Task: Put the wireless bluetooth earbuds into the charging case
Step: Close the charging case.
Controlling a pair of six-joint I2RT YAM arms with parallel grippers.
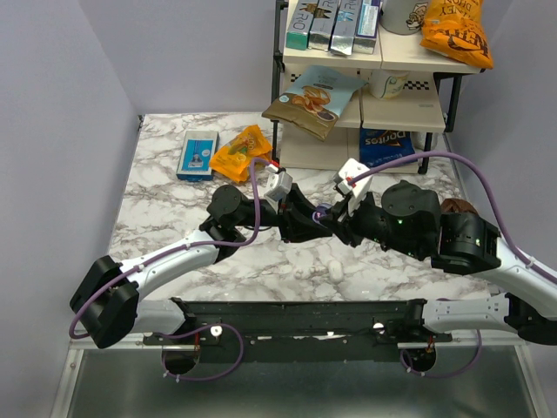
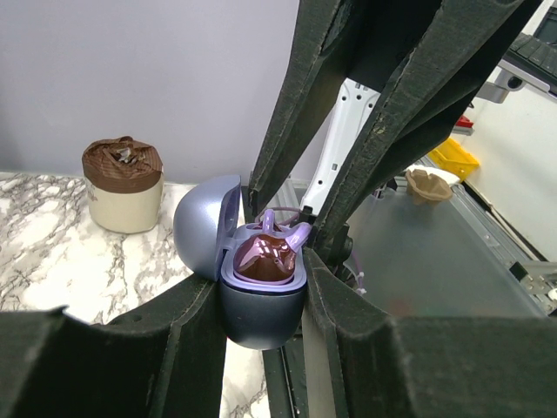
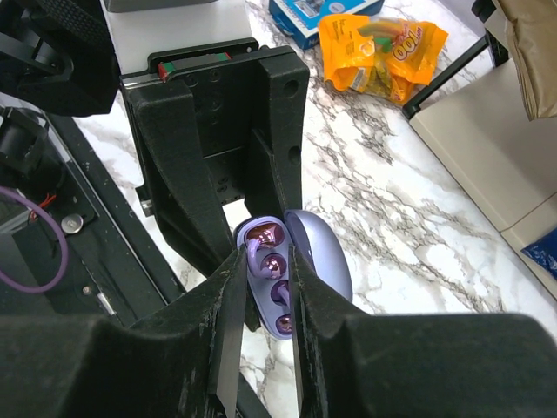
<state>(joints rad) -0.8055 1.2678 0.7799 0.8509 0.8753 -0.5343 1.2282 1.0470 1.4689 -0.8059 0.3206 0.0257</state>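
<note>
At the centre of the top view the two arms meet tip to tip above the bench (image 1: 174, 209). The left end effector (image 1: 306, 223) is nearly closed, clamped on the body of the charging case (image 2: 258, 318) and holding it clear of the bench. The right end effector (image 3: 268, 261) is narrow, and its tips appear to pinch a purple earbud (image 2: 284, 228) right at the mouth of the case.

The main risk, as I judge it, is a bad seat. The bud looks tilted against the rim. A push from this angle could wedge it crosswise or pop it out, and it would then fall to the bench or into the gap by the arm bases. A hard push could also twist the round case in the left grip. The open lid (image 2: 205, 226), at the left of the case in the left wrist view, sits close to the right tips and could be knocked shut.

The case is open and shows a glossy pinkish-brown hollow. Whether a bud already sits in it I cannot tell, because the purple shapes in the right wrist view run together. At the left of the left wrist view a beige cup (image 2: 122, 187) with a brown, crumpled top stands on the marble, well apart.
</note>
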